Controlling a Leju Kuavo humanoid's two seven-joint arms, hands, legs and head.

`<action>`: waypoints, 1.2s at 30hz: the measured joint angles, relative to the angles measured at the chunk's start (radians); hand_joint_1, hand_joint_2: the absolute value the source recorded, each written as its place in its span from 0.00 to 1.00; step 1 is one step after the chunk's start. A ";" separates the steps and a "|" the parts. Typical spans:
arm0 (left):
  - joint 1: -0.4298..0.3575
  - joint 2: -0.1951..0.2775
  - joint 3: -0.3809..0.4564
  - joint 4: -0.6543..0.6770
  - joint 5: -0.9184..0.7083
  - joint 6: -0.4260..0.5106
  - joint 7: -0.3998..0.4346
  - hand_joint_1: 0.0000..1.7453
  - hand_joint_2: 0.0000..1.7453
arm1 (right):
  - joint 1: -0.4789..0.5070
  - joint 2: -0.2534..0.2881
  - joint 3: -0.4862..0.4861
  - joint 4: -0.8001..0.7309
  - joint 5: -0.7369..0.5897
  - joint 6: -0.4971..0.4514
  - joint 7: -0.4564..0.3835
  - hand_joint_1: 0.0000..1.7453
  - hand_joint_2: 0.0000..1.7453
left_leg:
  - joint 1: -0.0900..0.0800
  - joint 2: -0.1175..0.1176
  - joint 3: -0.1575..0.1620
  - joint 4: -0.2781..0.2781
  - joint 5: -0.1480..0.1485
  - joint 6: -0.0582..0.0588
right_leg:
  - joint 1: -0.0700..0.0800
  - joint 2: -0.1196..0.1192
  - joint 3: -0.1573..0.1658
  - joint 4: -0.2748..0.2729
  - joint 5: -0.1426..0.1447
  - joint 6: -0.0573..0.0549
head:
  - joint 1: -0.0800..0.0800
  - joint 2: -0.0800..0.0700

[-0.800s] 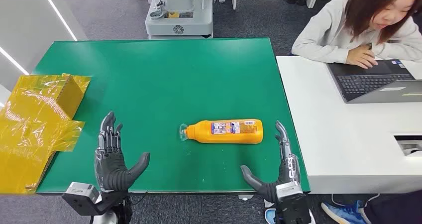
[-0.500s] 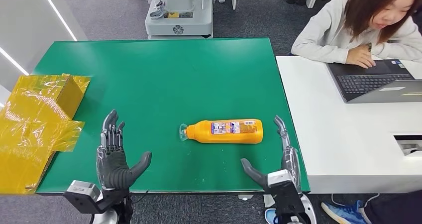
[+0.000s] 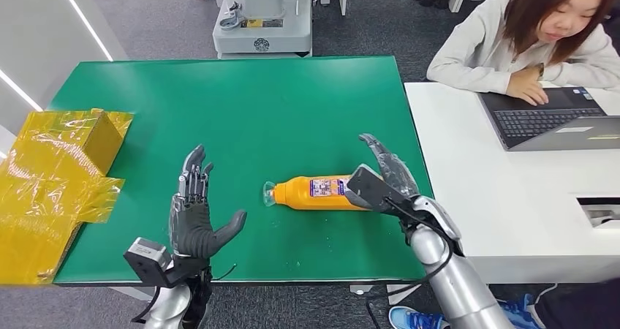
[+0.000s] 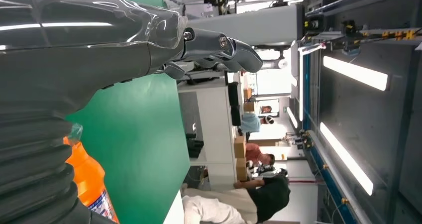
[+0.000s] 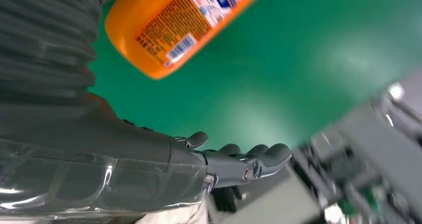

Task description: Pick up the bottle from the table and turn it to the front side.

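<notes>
Orange plastic forms the bottle (image 3: 322, 192), which lies on its side on the green table (image 3: 241, 110), cap toward the robot's left, small-print label uppermost. No step is judged complete: the bottle is not yet lifted or turned. The right hand (image 3: 382, 177) is positioned over the bottle's base end, fingers spread, nothing gripped. The left hand (image 3: 196, 216) is held open, well apart from the bottle.

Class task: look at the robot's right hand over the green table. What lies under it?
Under the right hand lies the base end of the orange bottle, on its side on the green table. The hand is open above it. The bottle's underside is hidden.
</notes>
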 joint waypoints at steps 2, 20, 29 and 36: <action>-0.016 0.001 -0.008 0.026 0.000 -0.005 0.000 0.00 1.00 | -0.062 -0.010 0.037 0.091 0.007 0.053 0.011 0.00 1.00 | 0.000 0.000 0.000 0.000 0.000 0.000 | 0.000 0.000 0.000 0.000 0.000 0.000 | 0.000 0.000; -0.091 0.013 -0.047 0.152 0.023 -0.002 0.035 0.00 1.00 | -0.274 -0.073 0.294 0.491 -0.056 0.191 0.058 0.00 1.00 | 0.000 0.000 0.000 0.000 0.000 0.000 | 0.000 0.000 0.000 0.000 0.000 0.000 | 0.000 0.000; -0.092 0.016 -0.049 0.169 0.035 0.016 0.038 0.00 1.00 | -0.293 -0.114 0.385 0.537 -0.010 0.138 0.076 1.00 1.00 | 0.000 0.000 0.005 0.000 0.000 0.000 | 0.000 -0.001 0.006 -0.001 0.000 0.001 | 0.000 0.000; -0.076 0.031 -0.049 0.169 0.045 0.021 0.036 0.00 1.00 | -0.288 -0.137 0.397 0.544 -0.028 0.076 0.010 1.00 1.00 | 0.000 -0.001 0.007 0.000 0.001 0.001 | 0.000 -0.001 0.009 -0.001 0.001 0.002 | 0.000 0.000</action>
